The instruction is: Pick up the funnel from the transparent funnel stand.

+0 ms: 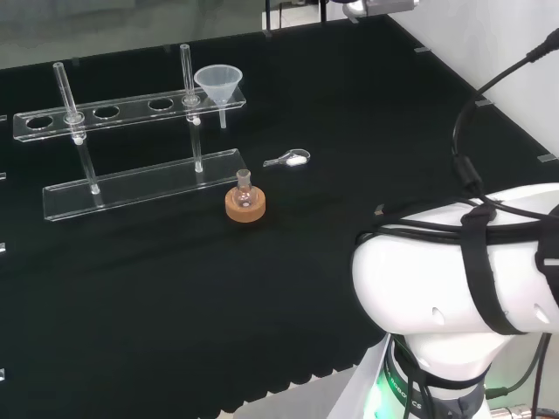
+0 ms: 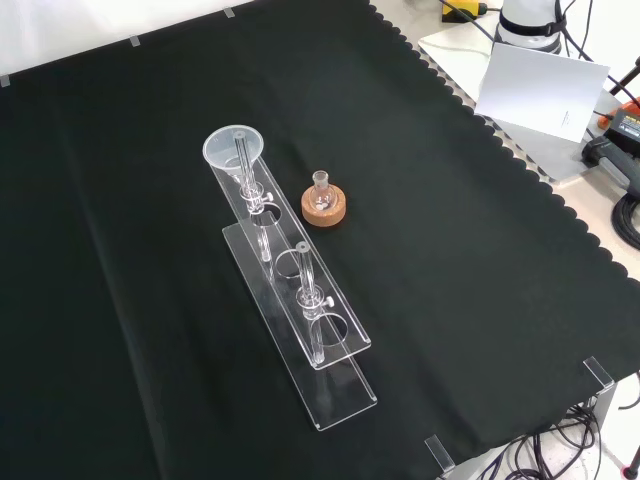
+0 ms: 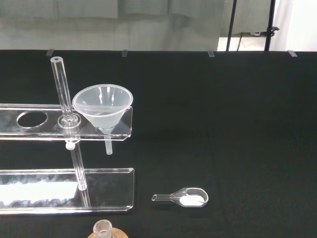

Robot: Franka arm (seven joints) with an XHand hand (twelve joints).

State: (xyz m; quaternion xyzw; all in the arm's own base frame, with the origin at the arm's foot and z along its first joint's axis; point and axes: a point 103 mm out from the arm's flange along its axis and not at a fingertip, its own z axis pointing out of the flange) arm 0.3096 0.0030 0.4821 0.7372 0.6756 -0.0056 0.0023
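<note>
While the funnel (image 1: 218, 84) sits in the end hole of the stand (image 1: 131, 112), nothing is touching it. It's a clear cone, wide mouth up, with its stem poking down through the stand's top shelf and hanging above the base plate without reaching it. In the head view that's the stand's right end; in the front view the funnel (image 2: 233, 148) is at the stand's far end; the wrist view has the funnel (image 3: 103, 105) close up.

The stand (image 2: 300, 320) is all clear plastic: a top shelf with a row of round holes, carried on two upright rods over a long base plate. One rod comes up just beside the funnel, the other is near the opposite end of the stand. The remaining holes I can see are unoccupied.

Just beside the stand's base, on the funnel end, a small flask (image 1: 244, 185) stands upright in a cork ring (image 1: 244, 208). I can't tell if the flask has anything in it. A bit beyond that from the stand, a little clear scoop (image 1: 289, 159) lies flat on the cloth (image 1: 175, 297) with something white in its bowl, apart from both the flask and the stand.

I can't tell what the hand's fingers are doing. The arm link (image 1: 463, 271) is well apart from the stand, low on the right in the head view.
</note>
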